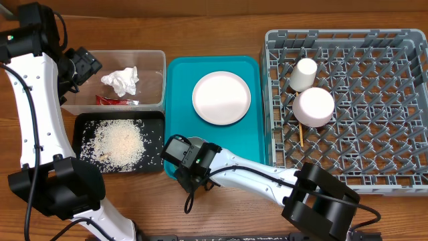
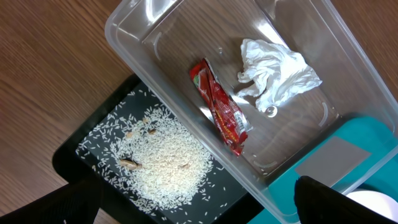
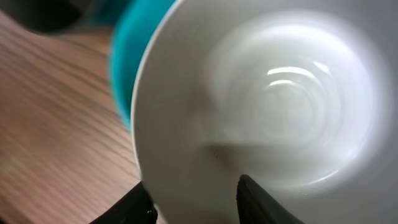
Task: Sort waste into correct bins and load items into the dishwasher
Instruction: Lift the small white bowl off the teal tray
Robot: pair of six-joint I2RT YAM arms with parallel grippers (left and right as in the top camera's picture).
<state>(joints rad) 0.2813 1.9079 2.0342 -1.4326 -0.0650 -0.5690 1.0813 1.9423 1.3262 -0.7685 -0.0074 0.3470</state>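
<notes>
My right gripper (image 1: 189,159) is at the front left corner of the teal tray (image 1: 177,87). It is open, its fingers astride the rim of a white bowl (image 3: 261,93): one fingertip (image 3: 134,205) outside the edge, the other over the inside. From overhead my wrist mostly hides that bowl. My left gripper (image 2: 199,211) hangs open over the clear tub (image 1: 160,60), holding nothing. The tub holds the white tissue (image 1: 122,81) and the red wrapper (image 1: 115,100). Rice (image 1: 119,140) lies in the black tray (image 1: 83,124). The grey rack (image 1: 401,40) holds a cup (image 1: 303,73), a bowl (image 1: 313,107) and a chopstick (image 1: 301,137).
A white plate (image 1: 221,98) lies in the middle of the teal tray. The tub and the black tray sit one behind the other left of the teal tray, the rack to its right. Bare wooden table (image 1: 221,27) lies beyond and in front.
</notes>
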